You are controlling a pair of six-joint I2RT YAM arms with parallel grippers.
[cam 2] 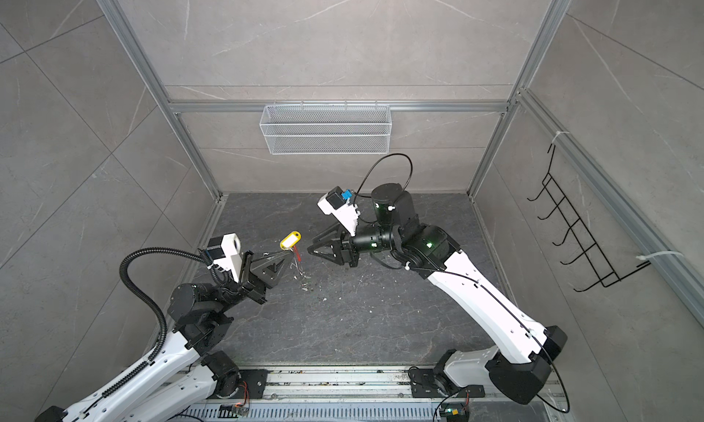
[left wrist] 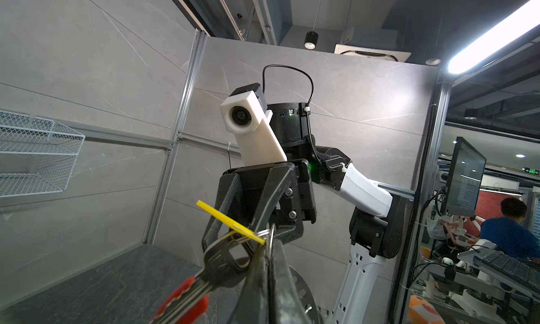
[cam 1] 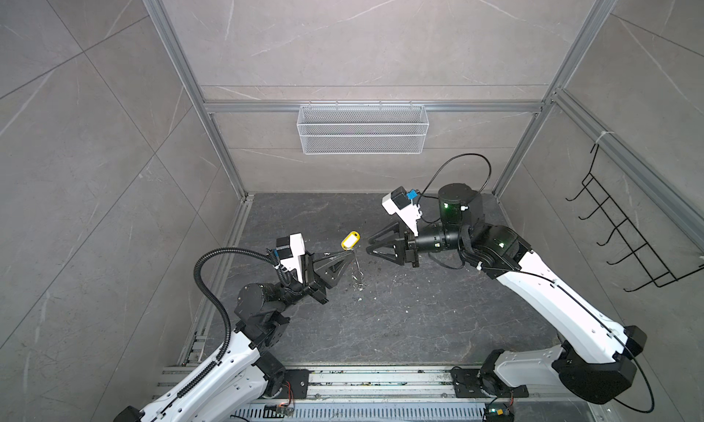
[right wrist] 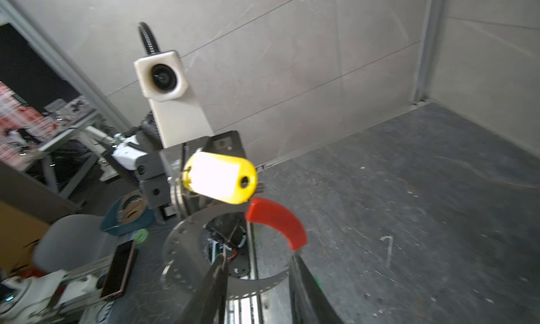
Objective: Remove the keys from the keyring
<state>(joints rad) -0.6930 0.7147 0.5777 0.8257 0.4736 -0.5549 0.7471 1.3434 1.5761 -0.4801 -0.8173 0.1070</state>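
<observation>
Keys (left wrist: 222, 258) and keyring (right wrist: 276, 224) hang together in the air above the dark table (cam 1: 419, 317), near its middle, carried by the left tool (cam 1: 346, 251). That tool is pinched tight on the bunch where the yellow tag (cam 1: 350, 240) meets its small silver ring. The tag sticks up and away from the fingertips, while the keys and the hoop's red sleeve (cam 2: 297, 255) dangle below. The right tool (cam 1: 368, 244) faces the bunch from the opposite side, close to it but apart in both top views, its jaws parted a moderate way and gripping nothing.
</observation>
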